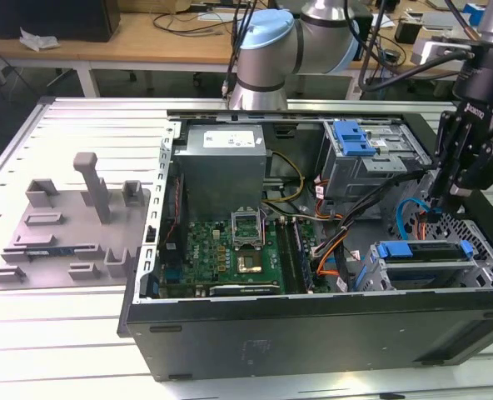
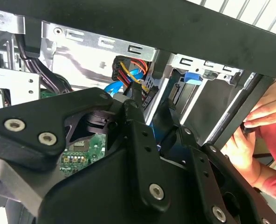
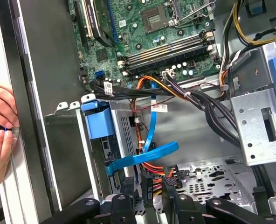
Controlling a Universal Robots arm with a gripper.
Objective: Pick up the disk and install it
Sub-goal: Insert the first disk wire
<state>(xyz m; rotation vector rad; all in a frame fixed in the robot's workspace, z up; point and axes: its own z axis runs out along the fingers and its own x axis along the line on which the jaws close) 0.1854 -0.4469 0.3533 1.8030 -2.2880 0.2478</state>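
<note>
The black, matte gripper [image 1: 438,200] hangs inside the open computer case [image 1: 313,337] at the exterior view's right. Whether it is spread or closed cannot be told. Just beside it runs a flat, glossy blue ribbon cable [image 3: 149,154], next to a black plug with red and orange wires [image 3: 163,179].

The disk [image 1: 420,252], a flat silver slab framed in blue plastic, sits in the perforated metal cage at the case's front corner, below the gripper in the exterior view.

Farther in stand a blue ribbed latch panel [image 1: 352,137] on a grey steel bay, a green motherboard [image 1: 230,258] with a square socket, and a boxy grey power supply [image 1: 221,167].

A person's hands hold a small dark thing beyond the case's black rim. Outside the case, a grey plastic fixture [image 1: 72,225] lies on the slotted aluminium table [image 1: 63,125].
</note>
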